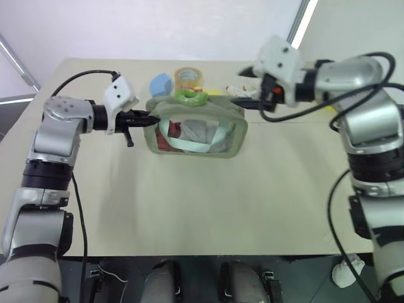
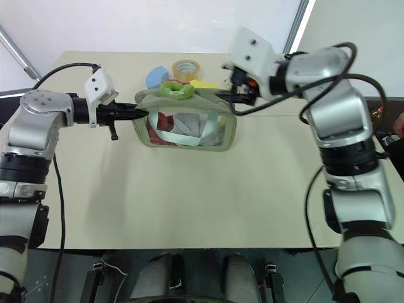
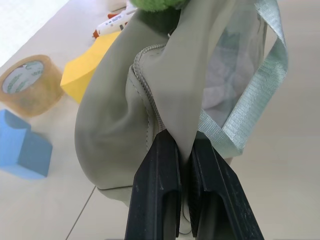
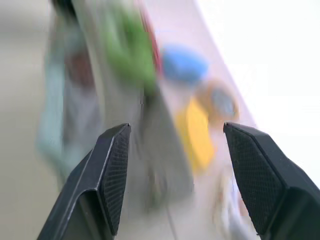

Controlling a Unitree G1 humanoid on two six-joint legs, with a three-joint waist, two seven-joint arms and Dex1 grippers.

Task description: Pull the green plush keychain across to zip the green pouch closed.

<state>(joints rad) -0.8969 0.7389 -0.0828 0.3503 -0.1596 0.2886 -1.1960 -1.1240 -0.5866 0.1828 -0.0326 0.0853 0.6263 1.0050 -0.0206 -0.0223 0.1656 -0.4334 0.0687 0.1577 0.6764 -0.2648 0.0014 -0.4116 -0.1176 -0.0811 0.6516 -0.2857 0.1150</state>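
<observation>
Left eye view gave us the plainest look at both arms, which reached forward over the pale beige tabletop [image 1: 208, 208] from either side. Our left arm stretched almost level toward the middle, and our left gripper [image 1: 149, 117] had its two black fingers [image 3: 155, 195] pressed together on a fold of fabric at the left end of the large pale sage-green zip pouch with a clear window [image 1: 196, 129]. The left wrist view showed that pinch closely, with the zipper line running up beside the fingers and the pale teal strap [image 3: 260, 95] looping past them.

Our right arm came in higher, bent at the elbow, with our right gripper [image 1: 243, 101] hovering just beside the pouch's upper right corner. Its fingers [image 4: 107, 175] stood spread wide with nothing between them.

The small lime-green fuzzy curled keychain [image 1: 190, 96] sat on top of the pouch, nearer its left half.

Behind the pouch lay a blue foam block [image 1: 161, 83], a roll of tan packing tape [image 1: 188, 76] and a yellow block [image 3: 87, 72]. Beyond the table's far edge the room was pale and bright.
</observation>
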